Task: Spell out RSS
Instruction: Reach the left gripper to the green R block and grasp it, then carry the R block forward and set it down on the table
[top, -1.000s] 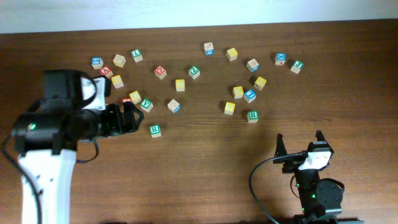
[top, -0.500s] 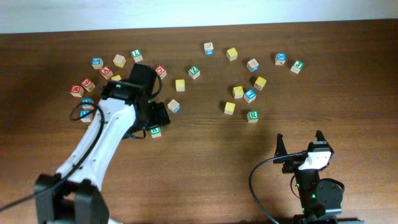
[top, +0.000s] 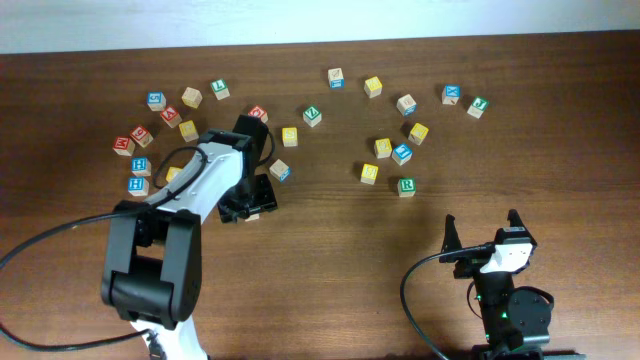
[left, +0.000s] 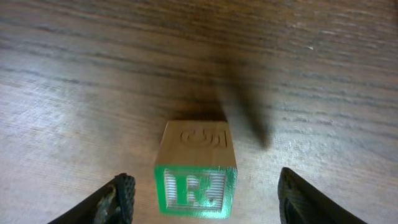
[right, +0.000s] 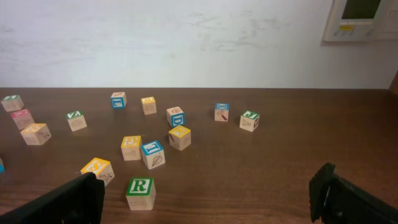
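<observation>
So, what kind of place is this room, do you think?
Probably an indoor lab or office set up for robot tests: a wooden table with scattered letter cubes, a plain white wall, and a wall control panel.

Dark wood-grain table (top: 340, 300) carried small letter cubes scattered loose across the upper half of the overhead frame. Green R cube (left: 196, 186) sat flat, lower centre of the left wrist view. Another green R cube (top: 406, 186) lay centre-right overhead, with a yellow cube (top: 370, 173) near its upper left. Red-lettered cube (top: 123, 145) and blue-lettered cube (top: 139, 185) lay far left.
</observation>
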